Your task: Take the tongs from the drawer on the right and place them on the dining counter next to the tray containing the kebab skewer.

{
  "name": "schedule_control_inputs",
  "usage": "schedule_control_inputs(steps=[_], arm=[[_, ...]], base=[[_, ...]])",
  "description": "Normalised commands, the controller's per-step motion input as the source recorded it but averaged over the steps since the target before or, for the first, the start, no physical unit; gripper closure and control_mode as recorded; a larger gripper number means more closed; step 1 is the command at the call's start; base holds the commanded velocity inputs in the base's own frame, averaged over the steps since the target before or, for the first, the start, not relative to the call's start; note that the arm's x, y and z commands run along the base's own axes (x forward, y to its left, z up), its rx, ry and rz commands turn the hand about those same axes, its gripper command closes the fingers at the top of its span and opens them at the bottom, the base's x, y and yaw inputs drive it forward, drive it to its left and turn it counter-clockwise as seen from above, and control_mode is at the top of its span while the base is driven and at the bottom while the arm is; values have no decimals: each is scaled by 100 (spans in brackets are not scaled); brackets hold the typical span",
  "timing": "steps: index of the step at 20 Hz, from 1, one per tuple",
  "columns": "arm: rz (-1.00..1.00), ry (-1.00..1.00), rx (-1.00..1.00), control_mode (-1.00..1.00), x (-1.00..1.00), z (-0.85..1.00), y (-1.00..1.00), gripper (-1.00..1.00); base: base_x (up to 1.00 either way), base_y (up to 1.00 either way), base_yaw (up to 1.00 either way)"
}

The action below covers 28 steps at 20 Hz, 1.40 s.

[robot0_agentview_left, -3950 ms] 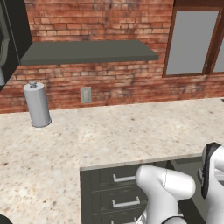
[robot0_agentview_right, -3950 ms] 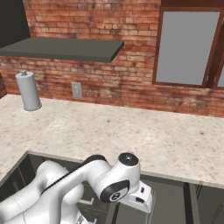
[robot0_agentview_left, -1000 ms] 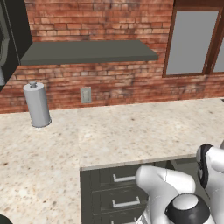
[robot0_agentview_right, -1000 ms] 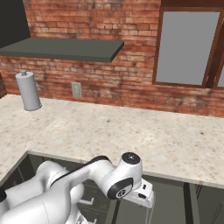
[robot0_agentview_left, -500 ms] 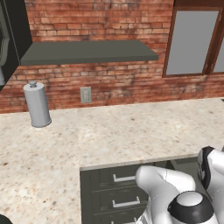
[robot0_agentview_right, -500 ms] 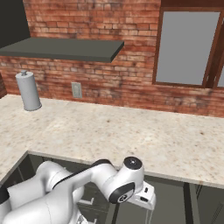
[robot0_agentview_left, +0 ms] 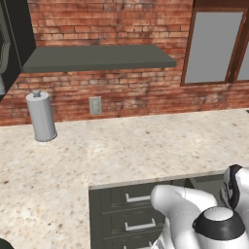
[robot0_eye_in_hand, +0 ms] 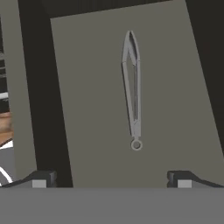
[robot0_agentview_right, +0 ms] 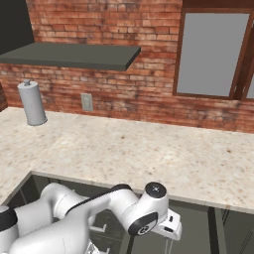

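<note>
The tongs (robot0_eye_in_hand: pixel 132 89) lie flat on the grey floor of the open drawer (robot0_eye_in_hand: pixel 87 109) in the hand view, slim grey metal, ring end nearest my hand and the two arms pointing away. My gripper (robot0_eye_in_hand: pixel 111 180) hovers above them, open wide, with one dark fingertip (robot0_eye_in_hand: pixel 40 179) at the lower left and the other at the lower right. Nothing sits between the fingers. In the right base view the hand (robot0_agentview_right: pixel 168 225) hangs low under the counter edge, over the drawer. The dining counter and the tray are out of view.
A beige speckled worktop (robot0_agentview_left: pixel 121 146) runs along the brick wall, with a grey canister (robot0_agentview_left: pixel 41 116) at its left and a wall socket (robot0_agentview_left: pixel 95 105) behind. Dark drawer fronts with silver handles (robot0_agentview_left: pixel 136 211) stand below the worktop edge.
The arm has sunk a little lower and rightward over the open drawer. The gripper has stayed open. The tongs have not moved.
</note>
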Motion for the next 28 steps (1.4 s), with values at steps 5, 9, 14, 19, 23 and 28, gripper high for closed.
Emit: schedule_control_inputs(steps=[5,9,14,19,23,28], arm=[[0,0,0,-100,9,-16,0,-100],[0,0,0,-100,0,-15,-2,-100],[0,0,0,-100,10,-11,-1,-100],[0,0,0,-100,21,-11,-5,-100],[0,0,0,-100,14,-16,-19,-100],[0,0,0,-100,11,-12,-16,-100]], base=[[0,0,0],[0,0,0],[0,0,0],[0,0,0],[0,0,0],[0,0,0]])
